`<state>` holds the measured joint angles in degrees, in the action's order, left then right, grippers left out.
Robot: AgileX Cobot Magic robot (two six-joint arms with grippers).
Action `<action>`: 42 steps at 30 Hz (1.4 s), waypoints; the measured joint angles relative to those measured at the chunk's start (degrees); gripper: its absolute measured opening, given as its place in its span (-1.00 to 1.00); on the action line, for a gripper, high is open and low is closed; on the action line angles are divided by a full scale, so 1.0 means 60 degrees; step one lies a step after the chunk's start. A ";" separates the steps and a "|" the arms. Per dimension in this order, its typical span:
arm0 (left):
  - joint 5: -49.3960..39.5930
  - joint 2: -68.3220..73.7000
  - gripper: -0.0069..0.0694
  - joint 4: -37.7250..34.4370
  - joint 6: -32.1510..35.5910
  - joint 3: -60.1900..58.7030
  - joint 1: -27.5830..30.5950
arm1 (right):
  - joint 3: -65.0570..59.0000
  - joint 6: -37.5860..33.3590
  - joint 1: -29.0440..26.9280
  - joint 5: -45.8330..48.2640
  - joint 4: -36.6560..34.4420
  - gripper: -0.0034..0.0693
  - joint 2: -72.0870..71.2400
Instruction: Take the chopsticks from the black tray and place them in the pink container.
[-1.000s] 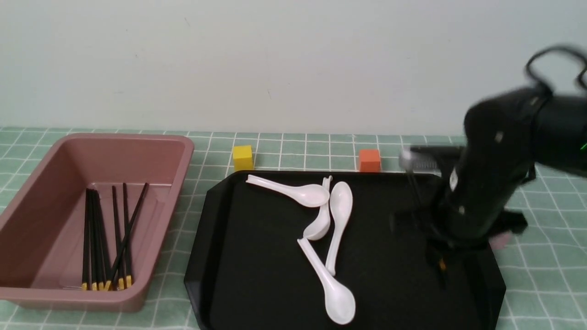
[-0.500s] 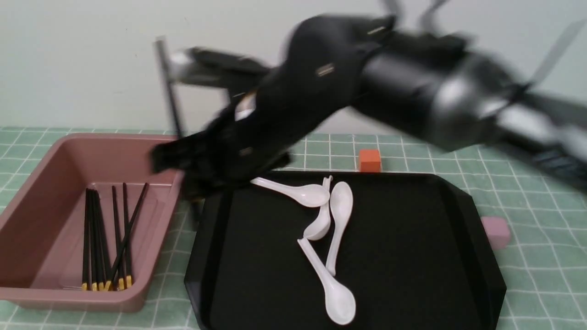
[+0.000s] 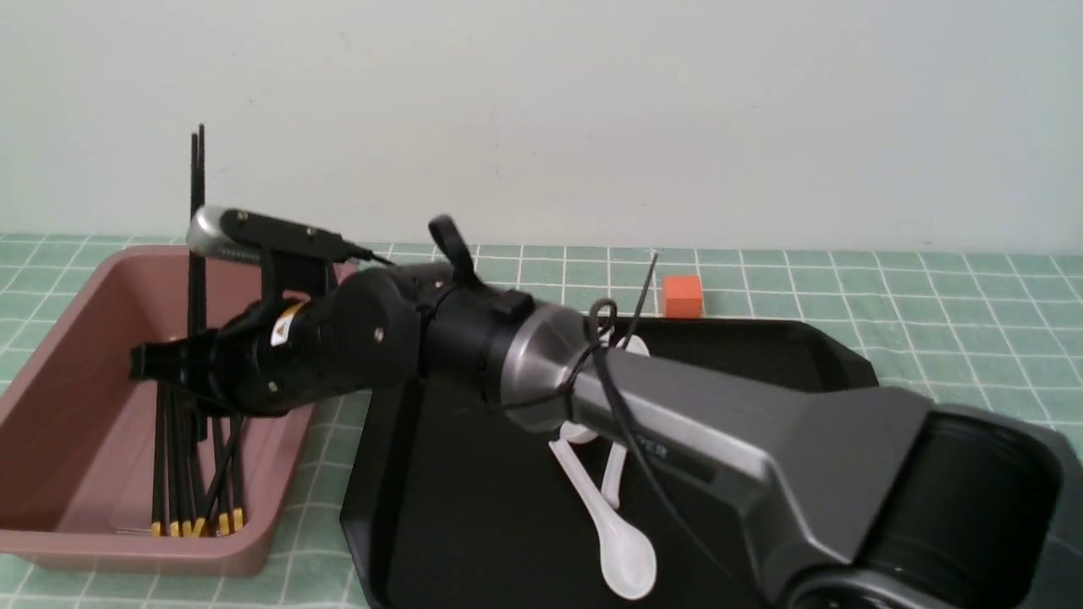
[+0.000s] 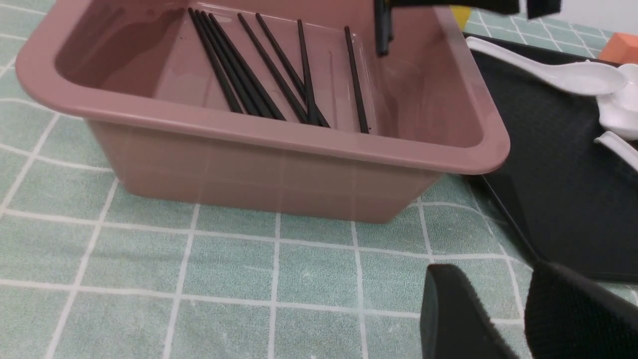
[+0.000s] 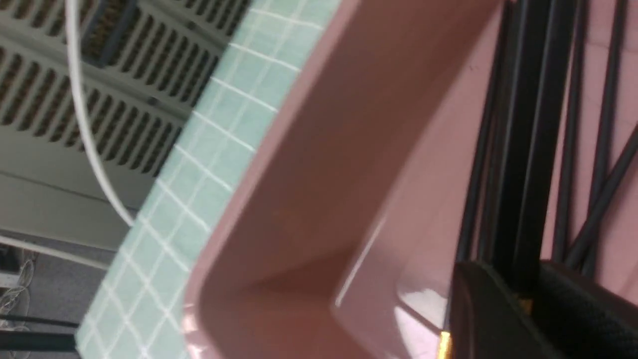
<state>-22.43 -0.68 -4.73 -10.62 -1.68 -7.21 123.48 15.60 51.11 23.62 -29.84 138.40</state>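
Observation:
My right gripper (image 3: 165, 364) hangs over the pink container (image 3: 85, 288), shut on a pair of chopsticks (image 3: 198, 220) that stand upright, tips well above the tub. In the right wrist view the held chopsticks (image 5: 523, 149) run between the fingers, with the yellow band at my right gripper (image 5: 528, 294). Several more chopsticks (image 3: 182, 474) lie on the tub floor. The black tray (image 3: 474, 524) sits right of the tub. My left gripper (image 4: 498, 279) is open and empty above the cloth, near the tub's wall (image 4: 279, 139); the front view does not show it.
The right arm stretches across the tray from the lower right. White soup spoons (image 3: 622, 550) lie on the tray. An orange cube (image 3: 682, 296) sits behind it, and a yellow cube (image 4: 461, 15) beside the tub. A green checked cloth (image 3: 931, 296) covers the table.
The right arm has swung from the tray's right side leftwards to above the pink container, carrying the chopsticks upright. The small pale pink cube is now hidden by the arm.

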 joint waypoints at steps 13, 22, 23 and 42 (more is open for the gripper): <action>0.0000 0.0000 -0.19 0.0000 0.0000 0.0000 0.0000 | 0.0028 -0.0501 -0.0029 0.2099 0.0931 0.05 -0.0649; 0.0000 0.0000 -0.19 0.0000 0.0000 0.0000 0.0000 | 0.0039 -0.0588 -0.0140 0.6161 0.3421 -0.67 -0.3027; 0.0000 0.0000 -0.19 0.0000 0.0000 0.0000 0.0000 | 0.0050 -0.0667 -0.0140 0.6742 0.3744 -0.77 -0.3407; 0.0000 0.0000 -0.19 0.0009 0.0000 0.0000 0.0000 | -0.5717 -0.0449 -0.0175 0.8093 0.5636 -0.94 -1.0820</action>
<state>-22.43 -0.68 -4.68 -10.62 -1.68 -7.21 89.19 12.91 50.06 72.17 3.98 73.48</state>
